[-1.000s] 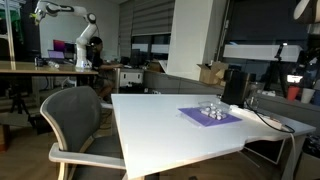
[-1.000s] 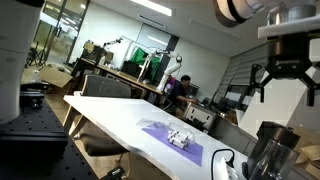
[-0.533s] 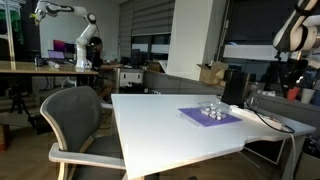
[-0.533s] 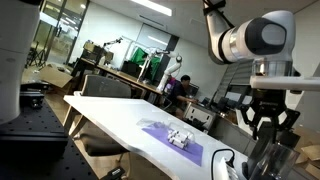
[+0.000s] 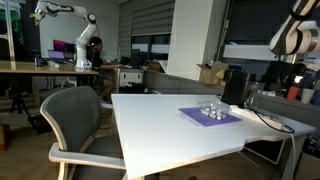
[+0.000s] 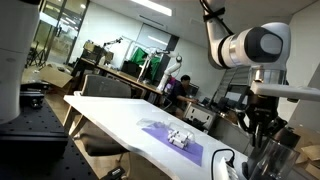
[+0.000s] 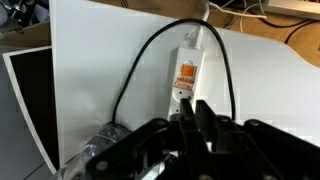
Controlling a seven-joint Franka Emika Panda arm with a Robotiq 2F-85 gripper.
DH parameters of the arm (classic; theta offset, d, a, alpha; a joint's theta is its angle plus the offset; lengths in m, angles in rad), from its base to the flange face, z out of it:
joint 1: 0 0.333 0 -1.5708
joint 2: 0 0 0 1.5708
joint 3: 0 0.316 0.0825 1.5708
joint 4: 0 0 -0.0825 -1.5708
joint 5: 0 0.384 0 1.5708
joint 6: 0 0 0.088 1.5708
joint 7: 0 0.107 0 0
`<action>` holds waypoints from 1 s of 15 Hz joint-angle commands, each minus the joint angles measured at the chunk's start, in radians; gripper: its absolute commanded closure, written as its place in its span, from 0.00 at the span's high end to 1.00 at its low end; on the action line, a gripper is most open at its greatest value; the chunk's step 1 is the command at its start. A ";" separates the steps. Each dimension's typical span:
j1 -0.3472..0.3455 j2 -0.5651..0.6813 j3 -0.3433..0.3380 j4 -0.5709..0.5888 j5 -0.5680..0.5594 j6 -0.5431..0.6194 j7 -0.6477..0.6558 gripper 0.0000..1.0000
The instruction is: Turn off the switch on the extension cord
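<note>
One press remains: the extension cord (image 7: pixel 192 48) lies on the white counter (image 7: pixel 85 80), its orange switch (image 7: pixel 186 75) seemingly still on, while the hand (image 7: pixel 195 110), fingers nearly together, hovers well above.

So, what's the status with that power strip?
Black gripper nearly shut, high over long white power strip. Orange switch uncovered, just beyond. Black cable loops alongside, not across it.
</note>
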 commanded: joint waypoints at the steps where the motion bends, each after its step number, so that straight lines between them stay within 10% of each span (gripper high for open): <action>1: -0.002 -0.001 0.002 0.002 -0.004 -0.003 0.003 0.14; 5: 0.012 0.046 -0.026 -0.005 -0.039 0.049 0.042 0.00; 15: -0.113 0.215 0.085 0.006 -0.017 0.317 -0.002 0.00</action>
